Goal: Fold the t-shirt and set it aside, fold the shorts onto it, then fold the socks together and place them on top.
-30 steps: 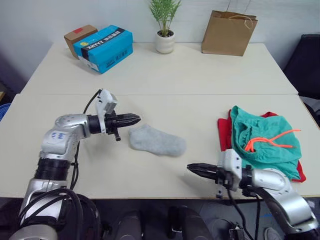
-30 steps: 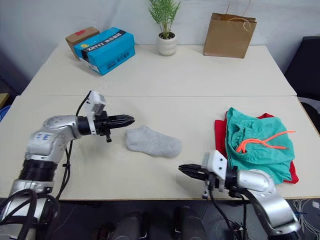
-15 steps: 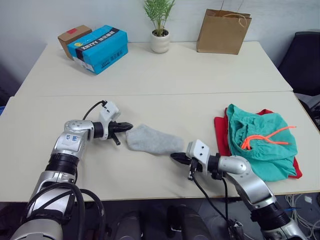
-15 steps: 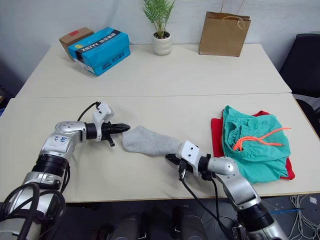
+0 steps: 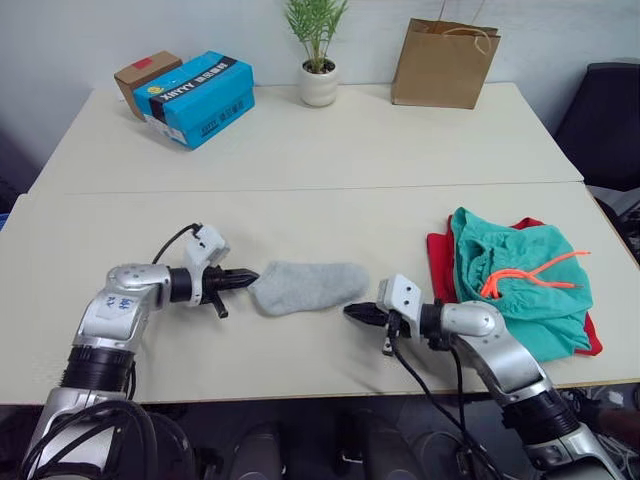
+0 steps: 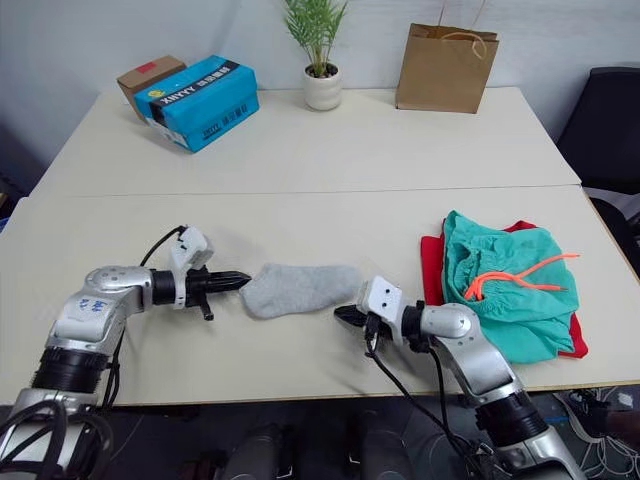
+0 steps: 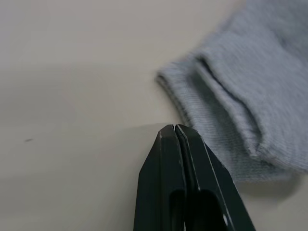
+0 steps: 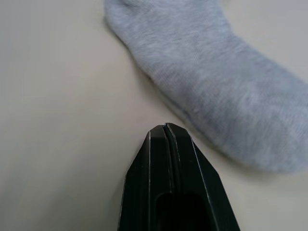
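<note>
The left gripper (image 5: 247, 279) and right gripper (image 5: 352, 311), both clenched on nothing, flanked the socks (image 5: 304, 285) lying mid-desk (image 5: 330, 150), while the shorts (image 5: 520, 290) already sat on the t-shirt (image 5: 441, 264), leaving only the socks to place.

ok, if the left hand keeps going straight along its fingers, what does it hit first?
The socks. The shut left hand points at their near end, a small gap away in its wrist view, nothing between.
</note>
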Action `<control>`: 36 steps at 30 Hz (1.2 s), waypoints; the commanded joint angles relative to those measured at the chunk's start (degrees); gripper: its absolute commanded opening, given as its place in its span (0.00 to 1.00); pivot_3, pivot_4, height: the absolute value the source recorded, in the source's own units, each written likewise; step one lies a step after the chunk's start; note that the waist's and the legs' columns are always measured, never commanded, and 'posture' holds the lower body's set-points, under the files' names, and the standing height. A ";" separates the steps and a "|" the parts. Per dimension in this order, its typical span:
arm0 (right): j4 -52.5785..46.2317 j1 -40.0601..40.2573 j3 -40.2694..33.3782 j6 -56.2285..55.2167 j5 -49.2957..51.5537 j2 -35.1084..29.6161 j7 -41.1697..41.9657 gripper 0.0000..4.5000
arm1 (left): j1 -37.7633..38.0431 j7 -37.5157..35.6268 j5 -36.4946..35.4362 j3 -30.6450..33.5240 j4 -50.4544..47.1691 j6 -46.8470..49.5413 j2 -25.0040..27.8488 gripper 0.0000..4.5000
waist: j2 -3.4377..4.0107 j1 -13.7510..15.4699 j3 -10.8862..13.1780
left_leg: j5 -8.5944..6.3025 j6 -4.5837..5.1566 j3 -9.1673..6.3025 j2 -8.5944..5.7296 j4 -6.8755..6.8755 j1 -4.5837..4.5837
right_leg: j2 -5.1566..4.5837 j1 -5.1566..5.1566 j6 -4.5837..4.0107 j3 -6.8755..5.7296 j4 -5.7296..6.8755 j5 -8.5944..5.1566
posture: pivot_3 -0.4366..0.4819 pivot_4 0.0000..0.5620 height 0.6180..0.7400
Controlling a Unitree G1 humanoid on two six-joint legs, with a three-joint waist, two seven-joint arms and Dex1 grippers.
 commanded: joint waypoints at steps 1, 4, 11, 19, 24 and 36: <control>-4.88 -0.44 -5.44 4.86 7.98 -3.08 4.48 0.20 | 1.18 -1.36 -6.04 4.99 -7.42 7.62 4.09 0.09 | 0.00 -0.05 0.00 | -0.01 0.03 0.00 -0.01 0.01 0.00 | -0.01 0.00 0.00 0.00 0.00 0.00 | 0.48 0.27 1.00; -6.19 -3.40 -8.42 17.69 16.06 -6.61 6.47 0.44 | 0.50 -0.25 -10.80 5.99 -11.44 20.23 7.48 0.28 | 0.00 -0.06 0.00 | -0.04 0.09 0.01 -0.01 -0.02 0.06 | -0.02 0.02 0.00 0.00 0.00 0.00 | 0.48 0.27 1.00; 4.30 -17.54 -5.98 38.82 16.96 -6.34 0.75 0.83 | -4.16 2.62 -15.86 2.20 -11.71 38.98 9.74 0.62 | 0.00 -0.05 0.00 | 0.02 0.01 -0.03 -0.01 -0.08 0.04 | -0.01 -0.06 -0.10 0.02 0.04 -0.03 | 0.48 0.27 1.00; 14.10 -25.15 -5.16 47.42 15.80 -0.17 -3.70 0.83 | -8.04 6.41 -15.77 -0.50 -9.04 41.16 5.57 0.62 | 0.00 -0.12 0.00 | 0.25 -0.26 0.15 -0.05 -0.02 -0.41 | -0.02 -0.60 -0.11 0.15 0.23 -0.02 | 0.48 0.27 1.00; 16.11 -26.18 -5.60 47.05 15.35 2.21 -5.06 0.83 | -9.34 5.95 -15.95 -2.56 -8.05 42.42 6.38 0.62 | -0.02 -0.62 -0.01 | 0.27 -0.21 0.29 -0.04 0.03 -0.35 | -0.02 -0.59 -0.10 0.28 0.25 -0.01 | 0.48 0.27 1.00; 13.26 -25.60 -7.96 47.10 17.54 4.34 -5.56 0.08 | -9.47 5.74 -16.10 -3.10 -7.69 40.46 4.97 0.28 | -0.03 -1.46 -0.02 | 0.37 -0.35 0.41 -0.03 -0.10 -0.27 | 0.00 -0.68 -0.10 0.45 0.35 0.01 | 0.48 0.27 1.00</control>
